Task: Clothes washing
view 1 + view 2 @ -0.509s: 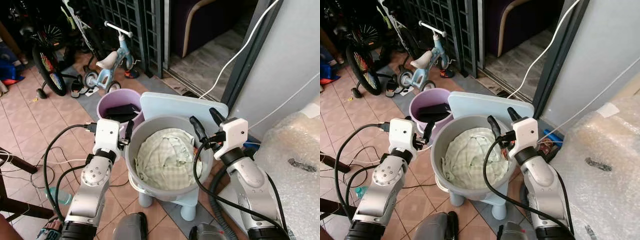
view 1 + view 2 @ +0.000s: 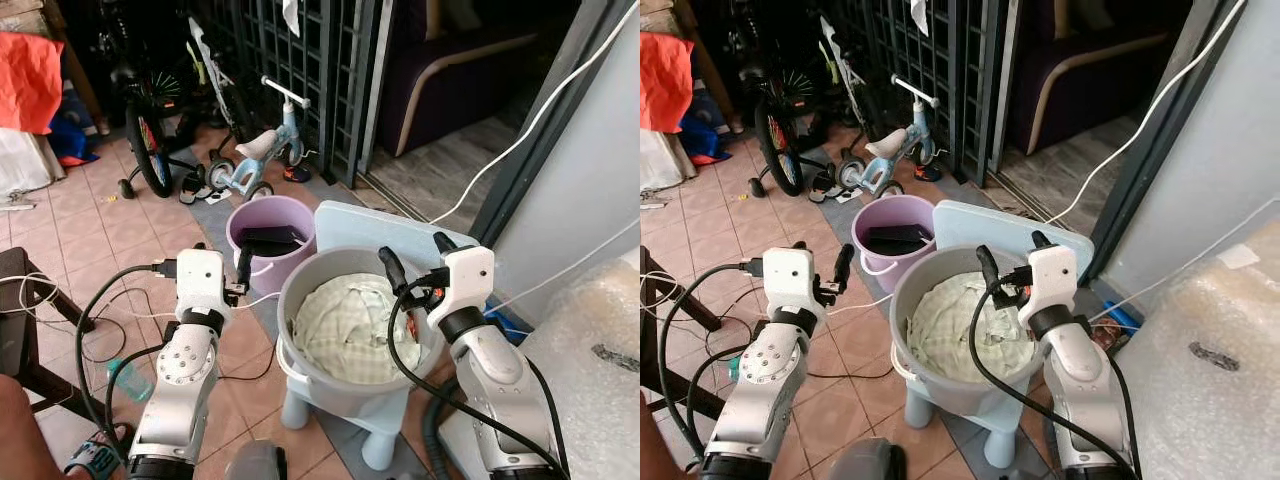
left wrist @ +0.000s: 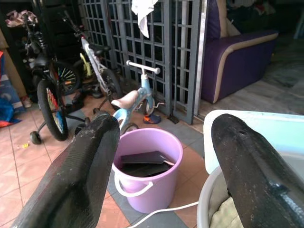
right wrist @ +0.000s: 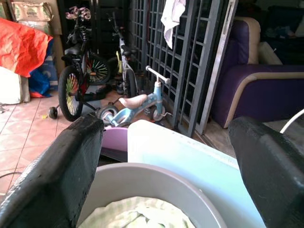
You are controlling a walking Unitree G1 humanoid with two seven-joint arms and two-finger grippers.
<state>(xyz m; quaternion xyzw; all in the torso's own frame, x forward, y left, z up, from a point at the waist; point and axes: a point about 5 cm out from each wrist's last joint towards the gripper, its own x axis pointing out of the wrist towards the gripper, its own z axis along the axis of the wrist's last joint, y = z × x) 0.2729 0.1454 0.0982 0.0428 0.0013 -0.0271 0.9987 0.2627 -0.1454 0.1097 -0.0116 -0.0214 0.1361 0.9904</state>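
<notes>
Head view: round grey plastic basin (image 2: 352, 375) holding pale checked cloth (image 2: 348, 325) sits between left gripper (image 2: 243, 268), fingers apart, and right gripper (image 2: 415, 262), also spread. Left wrist: purple plastic bucket (image 3: 145, 178) ahead between the fingers. Right wrist: basin rim just below.

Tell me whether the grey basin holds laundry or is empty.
It holds laundry: a crumpled pale green checked cloth fills the grey basin nearly to the rim.
</notes>
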